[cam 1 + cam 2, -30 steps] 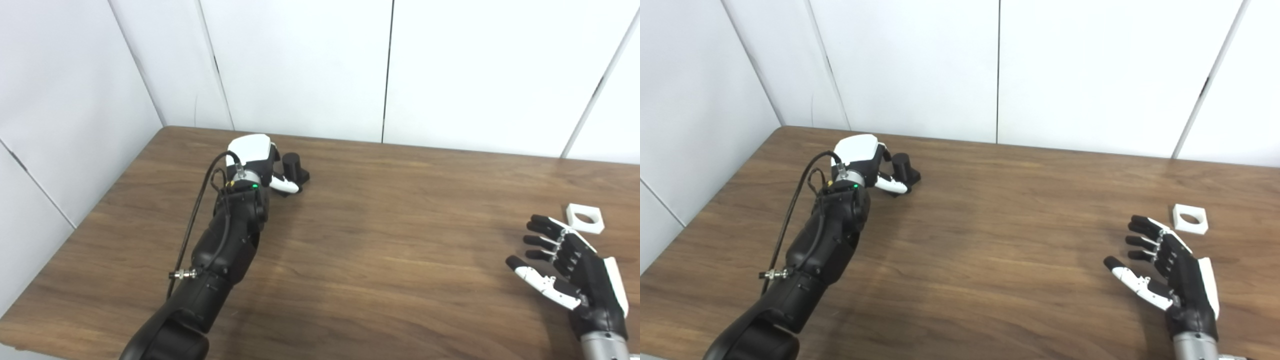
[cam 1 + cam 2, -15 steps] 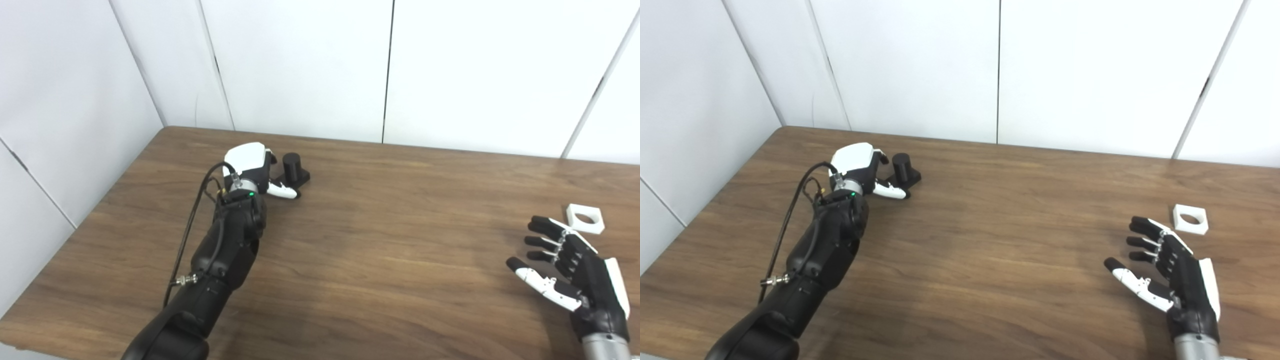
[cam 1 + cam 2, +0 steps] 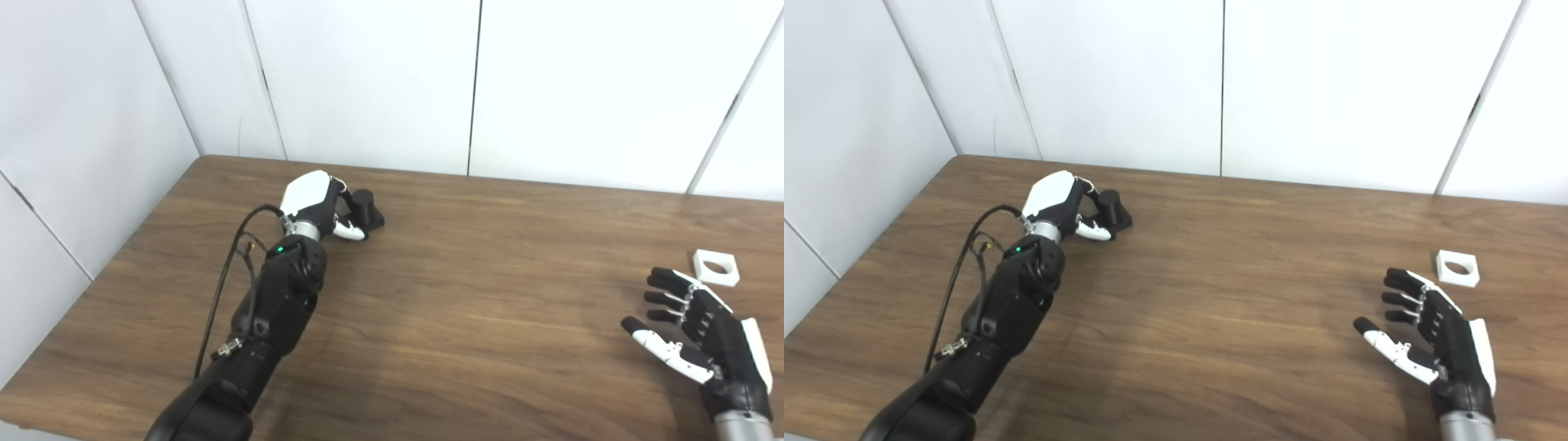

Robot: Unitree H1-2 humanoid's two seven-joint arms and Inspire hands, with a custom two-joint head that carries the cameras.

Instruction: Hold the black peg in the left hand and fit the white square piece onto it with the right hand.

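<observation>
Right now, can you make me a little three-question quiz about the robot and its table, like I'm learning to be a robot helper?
1. True or false: the white square piece sits on the black peg.
2. Which hand is at the black peg? A) left hand B) right hand
3. Fill in: the right hand is open, palm facing left, just in front of the ____.

Key
1. False. The piece lies flat on the wooden table, far right; the peg stands at the far left.
2. A. Its fingers curl around the peg; whether they grip it already cannot be told.
3. White square piece, which the hand does not touch.
</observation>
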